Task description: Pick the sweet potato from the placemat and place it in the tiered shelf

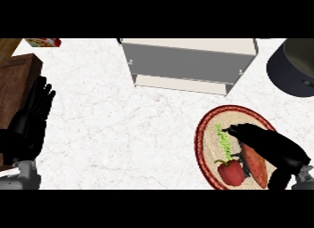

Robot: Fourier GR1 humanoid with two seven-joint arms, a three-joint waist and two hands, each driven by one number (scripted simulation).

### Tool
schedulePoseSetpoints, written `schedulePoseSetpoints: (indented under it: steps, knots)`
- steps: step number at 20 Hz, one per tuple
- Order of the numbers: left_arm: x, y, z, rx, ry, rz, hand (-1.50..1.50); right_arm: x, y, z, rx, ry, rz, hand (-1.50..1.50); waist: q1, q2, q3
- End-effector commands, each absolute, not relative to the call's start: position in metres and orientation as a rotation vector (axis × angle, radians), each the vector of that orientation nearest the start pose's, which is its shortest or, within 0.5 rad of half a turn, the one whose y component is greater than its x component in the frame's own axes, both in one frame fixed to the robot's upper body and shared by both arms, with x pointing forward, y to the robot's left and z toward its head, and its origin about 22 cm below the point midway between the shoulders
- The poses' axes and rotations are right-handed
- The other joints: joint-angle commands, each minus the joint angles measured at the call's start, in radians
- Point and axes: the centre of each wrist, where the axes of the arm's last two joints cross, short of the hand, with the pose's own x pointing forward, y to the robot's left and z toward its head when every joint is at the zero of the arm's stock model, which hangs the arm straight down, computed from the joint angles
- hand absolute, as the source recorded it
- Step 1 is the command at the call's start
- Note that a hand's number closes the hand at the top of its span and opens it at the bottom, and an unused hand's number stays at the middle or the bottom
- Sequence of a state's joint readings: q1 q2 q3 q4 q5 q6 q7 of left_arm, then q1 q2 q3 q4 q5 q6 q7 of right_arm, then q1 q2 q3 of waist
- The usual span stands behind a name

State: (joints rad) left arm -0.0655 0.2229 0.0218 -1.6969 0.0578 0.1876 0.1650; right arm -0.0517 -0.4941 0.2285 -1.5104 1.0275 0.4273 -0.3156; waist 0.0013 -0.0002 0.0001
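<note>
Orange sweet potato (254, 165) on placemat (208, 129), right hand (268, 144) curled over it

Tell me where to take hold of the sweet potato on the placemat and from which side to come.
Take the sweet potato across its thick middle, coming from above. It lies flat and long on the placemat, running away from the robot, so fingers and thumb can close over its narrow width. The right hand is already over it. A red pepper lies close on its left, so keep the fingers there tight in.
</note>
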Motion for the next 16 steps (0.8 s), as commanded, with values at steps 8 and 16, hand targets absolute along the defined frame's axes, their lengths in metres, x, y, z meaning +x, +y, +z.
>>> schedulePoseSetpoints:
  steps: [8,16]
  knots:
    - [0.240,0.269,0.061,0.239,-1.597,0.030,0.00,0.245,-0.294,-0.022,-0.494,-1.221,1.836,1.50,0.003,0.000,0.000]
    - [0.257,0.274,0.065,0.245,-1.606,0.046,0.00,0.256,-0.175,-0.015,-0.729,-1.045,1.359,1.50,-0.009,-0.004,-0.003]
